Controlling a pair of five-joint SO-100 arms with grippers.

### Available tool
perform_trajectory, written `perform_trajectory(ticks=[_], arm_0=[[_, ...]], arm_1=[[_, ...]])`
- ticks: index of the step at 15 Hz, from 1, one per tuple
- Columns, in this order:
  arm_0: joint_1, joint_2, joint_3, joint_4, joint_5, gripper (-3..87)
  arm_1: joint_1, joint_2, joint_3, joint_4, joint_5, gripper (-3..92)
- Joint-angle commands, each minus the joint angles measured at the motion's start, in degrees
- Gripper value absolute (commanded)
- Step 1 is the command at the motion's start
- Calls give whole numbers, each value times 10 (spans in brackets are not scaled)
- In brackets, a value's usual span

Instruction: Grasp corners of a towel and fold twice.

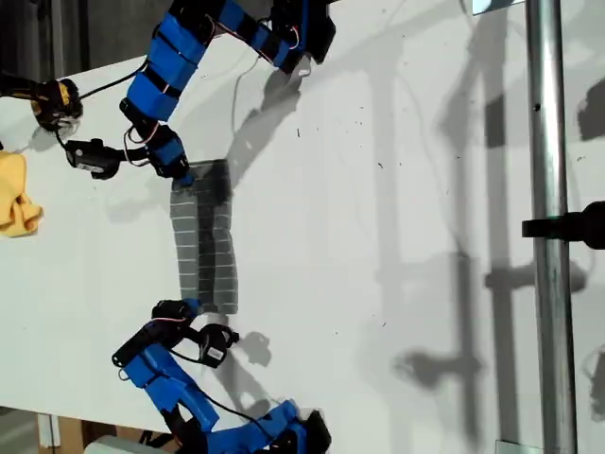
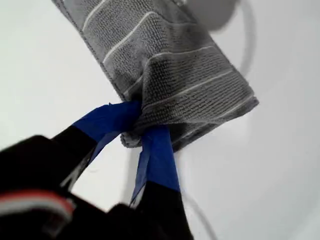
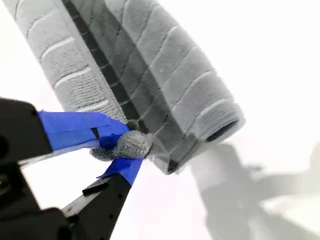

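The towel (image 1: 203, 241), grey with thin white stripes, lies folded into a narrow strip on the white table (image 1: 397, 236). In the first wrist view my first gripper (image 2: 135, 125) is shut on a bunched corner of the towel (image 2: 175, 65). My second gripper (image 3: 127, 150) pinches a wad of corner fabric, and the towel (image 3: 150, 65) rolls over into a loop beside it. In the exterior view one arm's gripper (image 1: 181, 173) is at the strip's upper end and the other's (image 1: 184, 307) at its lower end. The wrist views do not show which is which.
A yellow cloth (image 1: 17, 199) lies at the exterior view's left edge, with a yellow-and-black object (image 1: 52, 99) above it. A metal pole (image 1: 548, 227) runs top to bottom on that view's right. The table's edge (image 1: 95, 424) runs below the lower arm.
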Motion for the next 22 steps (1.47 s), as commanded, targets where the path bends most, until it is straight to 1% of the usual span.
perform_trajectory(ticks=[1, 5, 7, 9, 10, 11, 12, 13, 14, 16, 19, 22], arm_0=[[17, -8, 1, 15, -21, -15], [14, -73, -21, 37, -39, -15], [12, -106, -56, 67, -37, -13], [11, -123, -62, 69, -38, -7], [11, -132, -70, 73, -38, -2], [11, -136, -76, 78, -36, 23], [12, -134, -76, 85, -29, 115], [11, -127, -75, 91, -23, 207], [7, -111, -69, 93, -18, 282], [2, -59, -54, 96, -17, 323], [0, 40, -15, 95, -13, 296], [1, 164, 80, 69, -19, 272]], arm_1=[[-7, 36, 2, 14, 11, -2], [-9, -44, 11, 32, 35, -2], [-4, -82, 3, 51, 42, -2], [3, -119, -8, 64, 47, -2], [8, -149, -30, 84, 50, -2], [11, -165, -47, 101, 53, 9], [12, -167, -57, 116, 56, 151], [18, -164, -69, 134, 59, 274], [25, -150, -74, 145, 61, 336], [42, -100, -77, 171, 61, 358], [67, 23, -66, 206, 58, 367], [103, 163, -10, 221, 62, 350]])
